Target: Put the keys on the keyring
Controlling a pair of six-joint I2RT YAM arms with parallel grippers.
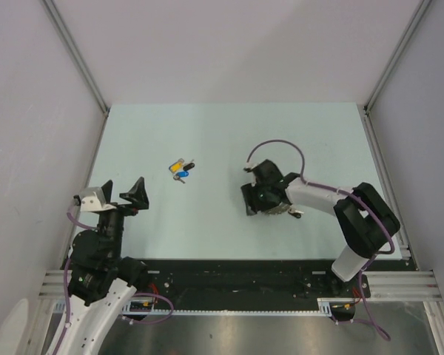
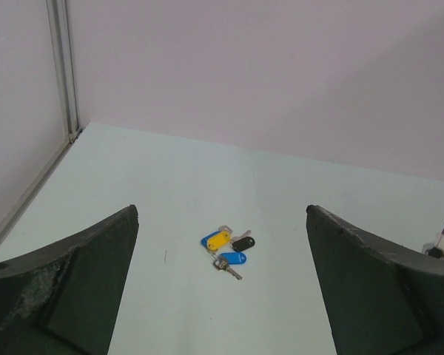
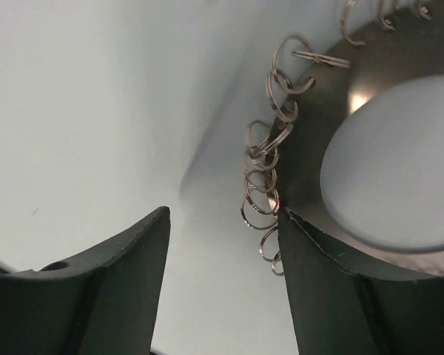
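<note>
Left of centre in the overhead view, the keys [image 1: 182, 168] lay in a tight little bunch on the pale desk [image 1: 207, 133], with yellow, blue and black heads pressed close together and short metal blades poking out. Down at lower left, the left claw [image 1: 122, 191] was spread wide with nothing in it. Its wrist view framed the bunch low in the middle, well ahead of the two dark fingers. Over to the right of centre, the right claw [image 1: 253, 200] pointed down at the desk and hid whatever lay under it from above. Its own camera found the keyring [image 3: 266, 177]: a limp string of small silvery loops running from the upper right down to the middle, along the edge of a dark rounded shape [image 3: 311, 170] I couldn't identify. That claw was parted with bare desk showing in the gap, gripping nothing, and the lowest loops lay right against the tip of the right-hand finger [image 3: 333, 296]
</note>
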